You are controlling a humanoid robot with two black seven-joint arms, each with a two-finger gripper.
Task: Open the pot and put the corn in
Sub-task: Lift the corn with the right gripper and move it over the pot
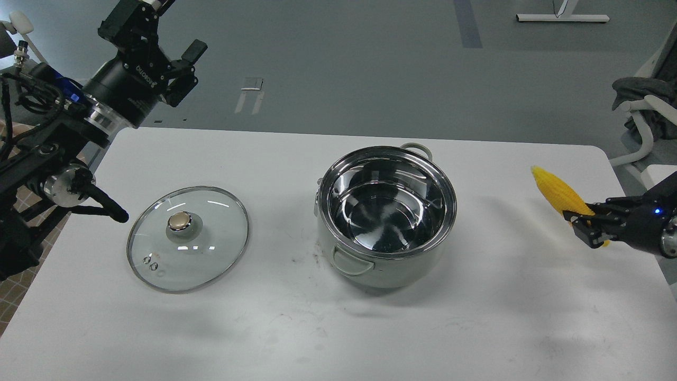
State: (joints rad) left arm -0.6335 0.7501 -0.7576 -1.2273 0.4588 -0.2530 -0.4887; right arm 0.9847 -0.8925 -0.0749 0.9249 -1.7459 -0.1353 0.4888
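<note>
The pale grey-green pot (382, 269) stands uncovered in the middle of the table, its shiny steel inside empty. The yellow corn cob (556, 190) is lifted off the table at the right, tilted with its tapered end up and to the left. My right gripper (582, 226) is shut on the corn's thick lower end. My left gripper (172, 39) is open and empty, raised beyond the table's far left corner, well away from the pot.
The round glass lid (188, 238) with a gold knob lies flat on the white table (338, 328) to the left of the pot. A chair (642, 114) stands off the table's right side.
</note>
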